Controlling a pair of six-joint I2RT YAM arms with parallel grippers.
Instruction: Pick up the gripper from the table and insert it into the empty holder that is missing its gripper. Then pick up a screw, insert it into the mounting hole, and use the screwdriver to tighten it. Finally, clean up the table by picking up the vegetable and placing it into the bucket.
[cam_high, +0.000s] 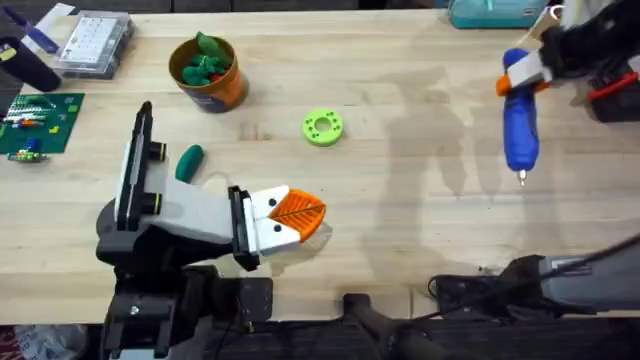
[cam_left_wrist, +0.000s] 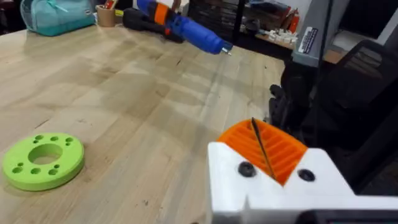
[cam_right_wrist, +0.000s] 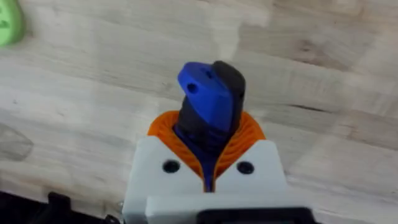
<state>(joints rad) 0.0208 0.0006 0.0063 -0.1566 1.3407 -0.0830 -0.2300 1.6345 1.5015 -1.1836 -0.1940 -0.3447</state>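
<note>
My right gripper (cam_high: 512, 78) hangs over the table's (cam_high: 400, 200) far right, shut on the blue screwdriver (cam_high: 520, 125), whose silver bit points toward the near edge. In the right wrist view the orange pads (cam_right_wrist: 249, 134) clamp the screwdriver's (cam_right_wrist: 208, 102) thick end. My left gripper (cam_high: 305, 212) is raised at the near left, its pads (cam_left_wrist: 273, 146) pressed together with nothing seen between them. The dark-green vegetable (cam_high: 189, 162) lies on the wood left of it. The orange bucket (cam_high: 222, 92) stands at the back left with green pieces inside. The loose gripper, holder and screw are out of view.
A bright-green ring with holes (cam_high: 322, 127) lies mid-table, also close to the left gripper (cam_left_wrist: 43, 160). A circuit board (cam_high: 35, 125) and a clear parts box (cam_high: 95, 42) sit at the far left. A teal case (cam_high: 495, 10) rests at the back right edge.
</note>
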